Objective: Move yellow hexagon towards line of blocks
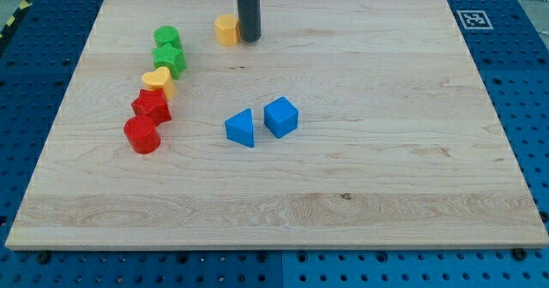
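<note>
The yellow hexagon sits near the board's top edge, left of centre. My tip stands right beside it on its right, touching or nearly touching. A line of blocks runs down the view's left: a green cylinder, a green star, a yellow heart, a red star and a red cylinder. The hexagon lies to the right of the green cylinder, with a gap between them.
A blue triangle and a blue cube sit side by side near the board's middle. The wooden board rests on a blue pegboard table. A marker tag is at the top right corner.
</note>
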Tool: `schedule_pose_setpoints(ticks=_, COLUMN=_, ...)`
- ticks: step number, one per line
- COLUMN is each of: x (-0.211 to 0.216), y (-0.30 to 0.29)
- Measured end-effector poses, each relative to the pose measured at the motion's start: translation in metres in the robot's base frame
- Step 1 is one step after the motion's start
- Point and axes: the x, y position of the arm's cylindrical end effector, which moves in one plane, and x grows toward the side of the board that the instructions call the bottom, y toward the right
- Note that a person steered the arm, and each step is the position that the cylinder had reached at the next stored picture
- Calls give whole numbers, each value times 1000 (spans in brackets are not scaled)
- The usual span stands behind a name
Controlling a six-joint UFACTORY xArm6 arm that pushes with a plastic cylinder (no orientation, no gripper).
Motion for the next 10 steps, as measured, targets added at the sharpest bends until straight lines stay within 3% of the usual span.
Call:
schedule_pose_setpoints(ticks=5, x=-7, y=-35)
schedule_pose_setpoints(ticks=6, x=-1, y=-8)
schedule_pose_setpoints(ticks=10, x=20, y=-25)
